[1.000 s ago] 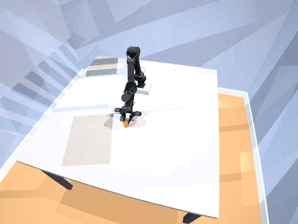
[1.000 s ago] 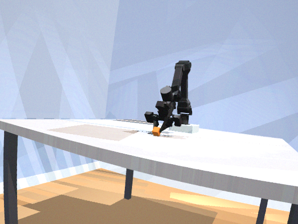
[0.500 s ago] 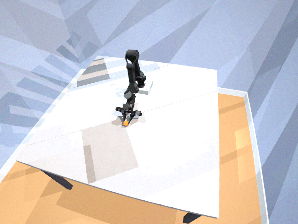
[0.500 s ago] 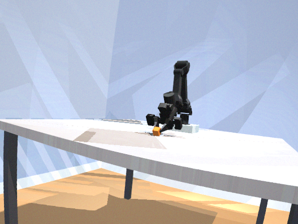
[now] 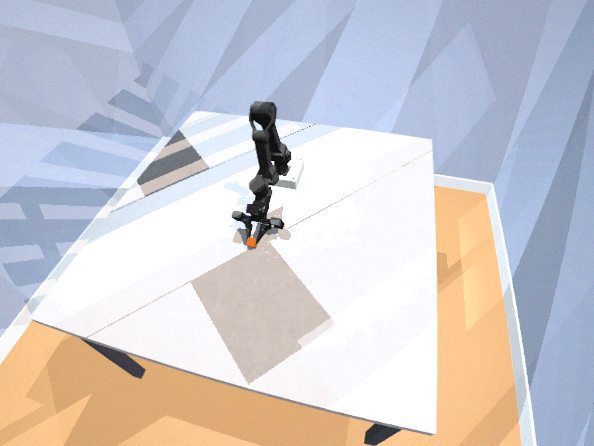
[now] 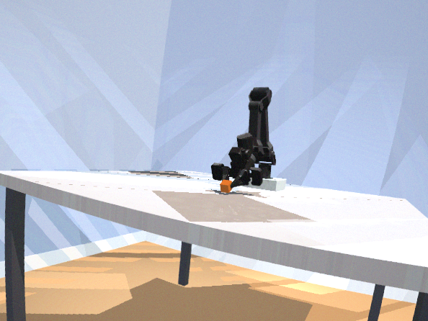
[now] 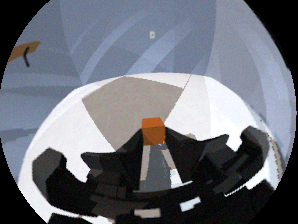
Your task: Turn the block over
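Note:
The orange block (image 5: 251,242) (image 6: 225,186) (image 7: 153,131) is between the tips of my gripper's fingers. My gripper (image 5: 253,240) (image 6: 229,184) (image 7: 152,129) is shut on it. The arm reaches forward and down at a slant, with the fingers low over the white table (image 5: 370,280) (image 6: 108,194) (image 7: 55,130). The block sits at or just above the table top; the small gap cannot be judged surely. In the wrist view the block shows a brighter upper face and a darker face below it. No mark can be made out on the faces in view.
The arm's white base (image 5: 295,175) (image 6: 277,184) stands behind the gripper. A grey-brown patch (image 5: 260,310) (image 6: 230,209) (image 7: 132,102) lies on the table in front of the block, and a dark striped patch (image 5: 175,160) lies at the far left. The table's front edge is beyond the grey-brown patch.

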### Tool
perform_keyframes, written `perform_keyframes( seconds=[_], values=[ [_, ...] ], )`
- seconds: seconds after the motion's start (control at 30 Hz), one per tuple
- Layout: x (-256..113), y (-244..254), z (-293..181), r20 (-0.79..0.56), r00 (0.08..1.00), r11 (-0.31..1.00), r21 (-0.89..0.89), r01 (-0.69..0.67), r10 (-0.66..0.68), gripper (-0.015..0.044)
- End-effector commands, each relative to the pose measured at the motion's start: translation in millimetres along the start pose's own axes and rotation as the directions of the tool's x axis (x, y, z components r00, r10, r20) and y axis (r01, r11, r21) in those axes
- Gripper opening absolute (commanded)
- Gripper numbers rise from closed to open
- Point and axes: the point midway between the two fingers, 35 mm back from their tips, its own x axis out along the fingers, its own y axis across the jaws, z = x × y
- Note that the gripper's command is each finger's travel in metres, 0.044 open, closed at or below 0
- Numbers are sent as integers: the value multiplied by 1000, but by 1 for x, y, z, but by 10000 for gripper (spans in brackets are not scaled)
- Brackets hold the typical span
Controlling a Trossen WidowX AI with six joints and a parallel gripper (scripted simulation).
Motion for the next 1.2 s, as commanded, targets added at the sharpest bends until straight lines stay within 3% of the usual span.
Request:
perform_keyframes(
  seconds=[0.0, 0.13, 0.7, 1.17],
  values=[
    [-1, 1, -2, -3, 1000, 1000, -6, -5, 5, 0],
    [-1, 1, -2, -3, 1000, 1000, -6, -5, 5, 0],
    [-1, 1, -2, -3, 1000, 1000, -6, -5, 5, 440],
    [-1, 1, -2, -3, 1000, 1000, -6, -5, 5, 440]
  ],
)
